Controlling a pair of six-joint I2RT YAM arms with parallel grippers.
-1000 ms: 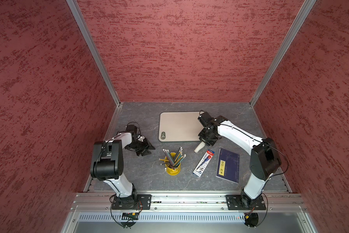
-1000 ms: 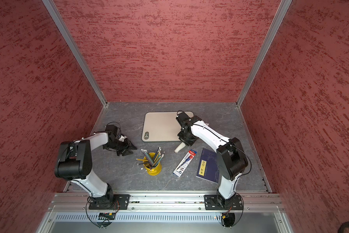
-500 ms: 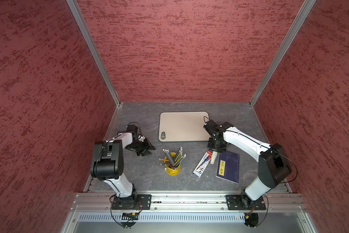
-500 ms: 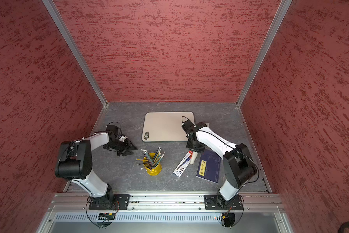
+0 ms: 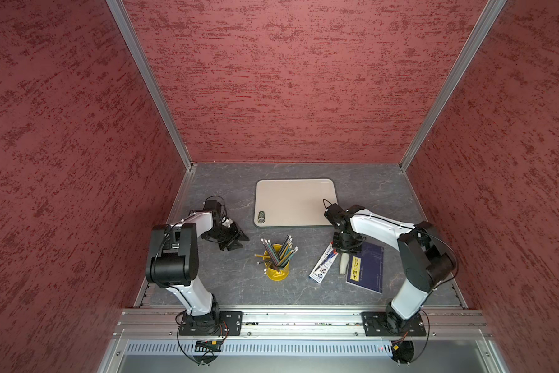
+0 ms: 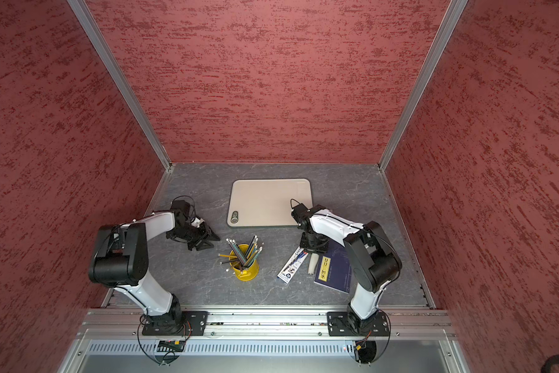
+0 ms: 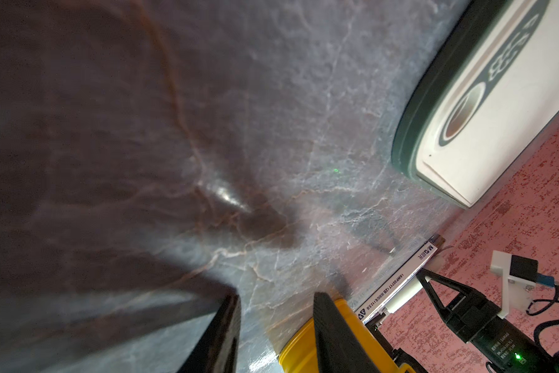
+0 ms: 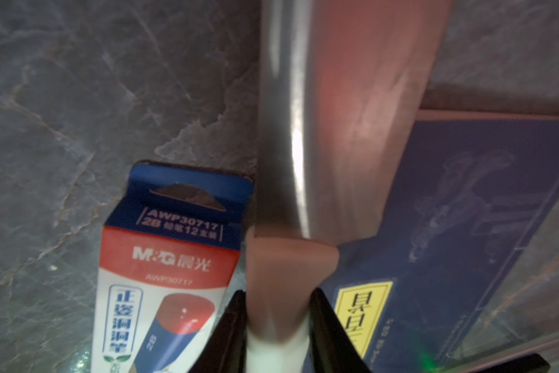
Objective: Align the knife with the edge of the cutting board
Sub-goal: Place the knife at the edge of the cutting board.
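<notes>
Knife [image 8: 336, 129]: broad grey steel blade, glossy, tinted pink by the red walls [image 5: 288, 80], with one bright streak down its length. The thick off-white handle flares where it meets the blade. Right gripper [image 8: 276, 292] pinches the handle just behind that flare. Knife is off the board [image 5: 294, 203], near its front right corner, between pen pack [image 5: 323, 265] and booklet [image 5: 367, 268]. Blade end points toward the board and overlaps the booklet's edge; handle end points away. Lifted or resting: cannot tell. Left gripper [image 5: 231, 239] is low over the table [image 5: 223, 281], jaws part open, nothing between them.
</notes>
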